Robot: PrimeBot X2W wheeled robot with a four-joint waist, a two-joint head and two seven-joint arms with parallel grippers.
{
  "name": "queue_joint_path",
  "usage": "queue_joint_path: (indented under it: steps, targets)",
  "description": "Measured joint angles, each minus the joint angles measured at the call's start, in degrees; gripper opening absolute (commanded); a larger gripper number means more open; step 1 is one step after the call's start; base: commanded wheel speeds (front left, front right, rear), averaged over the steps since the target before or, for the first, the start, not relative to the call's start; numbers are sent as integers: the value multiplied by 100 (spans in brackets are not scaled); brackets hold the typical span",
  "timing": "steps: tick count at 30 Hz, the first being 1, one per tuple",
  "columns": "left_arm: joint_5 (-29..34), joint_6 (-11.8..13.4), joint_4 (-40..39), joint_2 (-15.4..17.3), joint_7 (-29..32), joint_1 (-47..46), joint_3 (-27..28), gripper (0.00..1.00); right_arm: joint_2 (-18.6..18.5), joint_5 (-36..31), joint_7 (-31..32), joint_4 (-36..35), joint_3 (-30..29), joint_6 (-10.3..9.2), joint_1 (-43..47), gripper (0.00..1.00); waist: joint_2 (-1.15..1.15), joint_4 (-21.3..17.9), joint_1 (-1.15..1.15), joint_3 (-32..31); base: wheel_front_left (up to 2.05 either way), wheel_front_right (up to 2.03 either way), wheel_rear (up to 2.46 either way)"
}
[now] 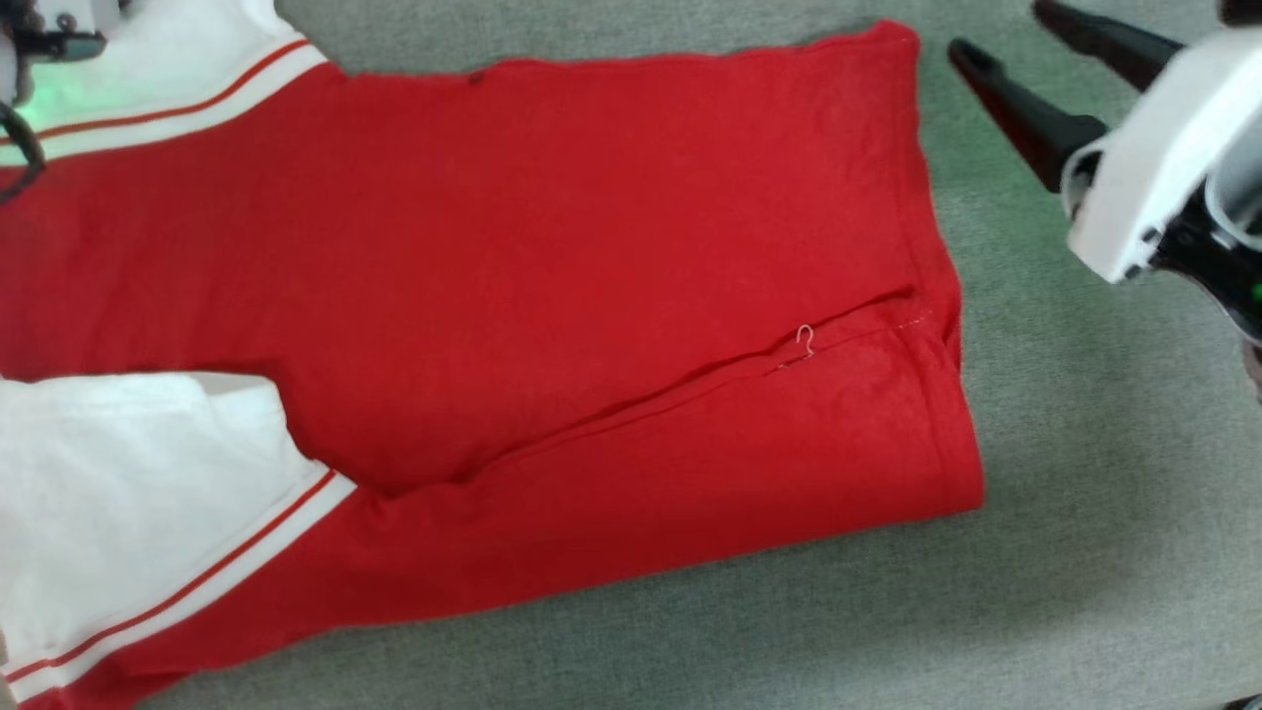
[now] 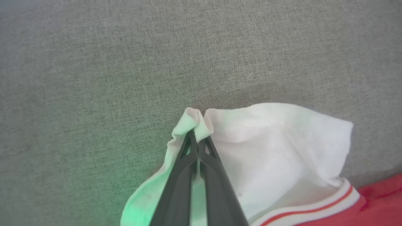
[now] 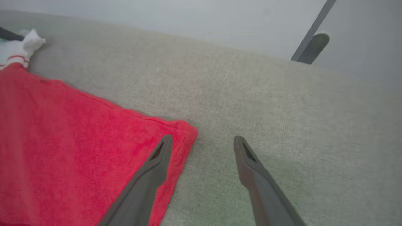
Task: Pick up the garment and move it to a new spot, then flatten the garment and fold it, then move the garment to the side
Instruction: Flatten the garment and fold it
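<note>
Lying spread on the grey fabric surface, the garment looks flattened, one long edge seemingly folded in; further folds and moving aside remain. Right end effector gapes by its corner; left end effector pinches a white sleeve.

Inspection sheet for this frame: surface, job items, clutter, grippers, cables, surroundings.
Surface: grey woven fabric, even, no stains seen.
Job's things: garment spread out, red body, white sleeves with red stripe; one long fold line runs along its lower side.
Clutter: nothing seen.
Grippers: left gripper shut on the white sleeve edge; right gripper open, by the garment's hem corner.
Cables: dark loop by the left arm, likely a cable.
Surroundings: pale wall, grey pole.
</note>
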Motion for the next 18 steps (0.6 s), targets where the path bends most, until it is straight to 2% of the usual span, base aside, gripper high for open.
queue_joint_path:
  steps: [10,11,12,18]
  targets:
    - [0,-158,270,-225,-199,-170,37,0,394,421,1488,1289,370,0,-859,100,0,124,0,163,0,0,0]
    - [-1,-191,303,-238,-214,-181,38,0,402,443,1646,1349,410,0,-941,27,0,129,0,167,0,0,0]
    - [-2,-203,328,-250,-218,-193,41,0,405,438,1755,1392,441,0,-1008,0,0,132,0,170,0,0,0]
    - [-23,-272,490,-364,-353,-237,78,0,425,382,1962,1572,479,0,-1249,0,0,161,0,182,0,0,0]
